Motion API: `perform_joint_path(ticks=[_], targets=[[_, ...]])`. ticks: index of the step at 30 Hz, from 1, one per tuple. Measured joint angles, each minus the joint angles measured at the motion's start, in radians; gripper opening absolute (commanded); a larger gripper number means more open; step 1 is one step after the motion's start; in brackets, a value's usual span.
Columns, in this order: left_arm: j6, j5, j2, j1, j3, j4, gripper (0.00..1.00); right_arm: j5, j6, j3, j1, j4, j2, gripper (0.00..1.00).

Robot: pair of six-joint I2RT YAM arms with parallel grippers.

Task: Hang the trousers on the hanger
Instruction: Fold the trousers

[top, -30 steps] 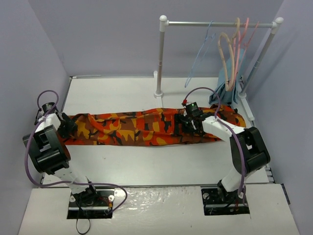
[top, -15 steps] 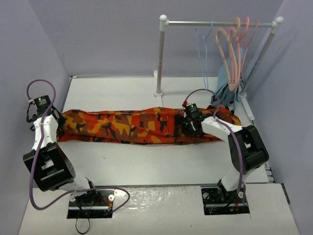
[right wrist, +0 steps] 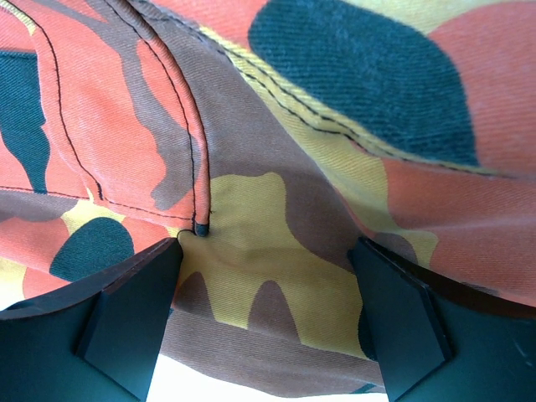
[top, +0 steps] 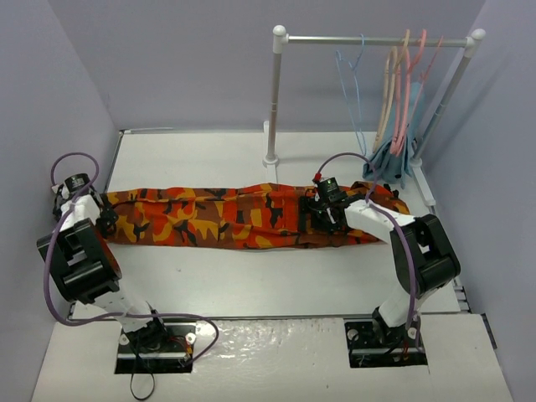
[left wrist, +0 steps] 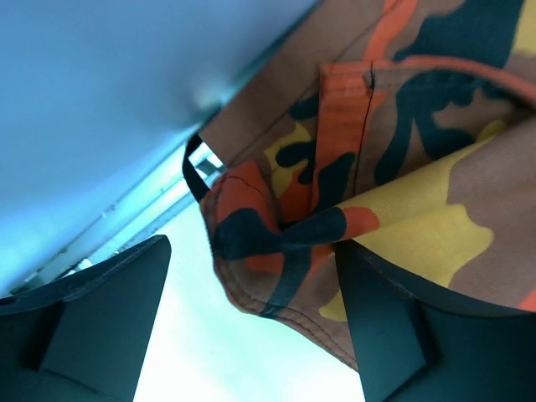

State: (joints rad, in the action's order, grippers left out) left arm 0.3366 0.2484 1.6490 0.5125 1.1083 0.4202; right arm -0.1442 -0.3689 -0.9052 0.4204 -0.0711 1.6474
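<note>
A white table (top: 201, 159) sits boxed in by pale lilac walls, seen from above, with two robot arms bolted at its near edge.

Across the middle of the table lie the long soft trousers in orange, red, yellow and black camouflage print (top: 218, 219). They are stretched flat from left to right, not yet on anything.

The left gripper (top: 105, 218) is at their left end. Its jaws stand apart, and a folded corner of cloth sits loose between them, unpinched. The right gripper (top: 323, 216) rests well along toward the right end. Its jaws are also spread, with flat fabric and a stitched seam lying between them (pressed on, it seems, rather than held).

At the far back stands a white clothes rail (top: 377, 40). From it hangs the thin light-blue wire hanger with a hook top (top: 350, 92), empty, beside a tan wooden hanger (top: 385, 96) and a pink hanger (top: 404, 92). A plain teal cloth (top: 387, 159) droops below them.

The step in hand appears to be taking hold of the trousers. To do it well, each set of jaws should sink low enough to catch every layer before closing. Both arms should then lift together, keeping the cloth level so that neither end slips out.
</note>
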Motion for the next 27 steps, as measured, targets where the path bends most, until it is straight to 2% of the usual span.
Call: perform_joint_path(ticks=[6, 12, 15, 19, 22, 27], targets=[[0.017, -0.003, -0.140, -0.018, 0.075, -0.012, 0.78, 0.029, 0.004, -0.001, 0.028, -0.023, -0.034, 0.80], [0.029, -0.055, -0.228, -0.182, 0.081, -0.040, 0.78, 0.053, 0.029, -0.095, 0.136, -0.046, -0.041, 0.79], [0.052, -0.113, -0.201, -0.287, 0.042, -0.057, 0.78, 0.067, 0.034, -0.159, 0.170, -0.024, 0.000, 0.79], [0.085, -0.155, -0.128, -0.366, -0.021, -0.055, 0.78, 0.105, 0.029, -0.162, 0.170, 0.016, 0.076, 0.79], [0.117, -0.172, -0.073, -0.412, -0.066, -0.051, 0.78, 0.126, 0.010, -0.114, 0.151, 0.057, 0.125, 0.79], [0.174, -0.197, -0.013, -0.511, -0.115, -0.044, 0.78, 0.102, -0.067, 0.015, 0.055, 0.173, 0.050, 0.80]])
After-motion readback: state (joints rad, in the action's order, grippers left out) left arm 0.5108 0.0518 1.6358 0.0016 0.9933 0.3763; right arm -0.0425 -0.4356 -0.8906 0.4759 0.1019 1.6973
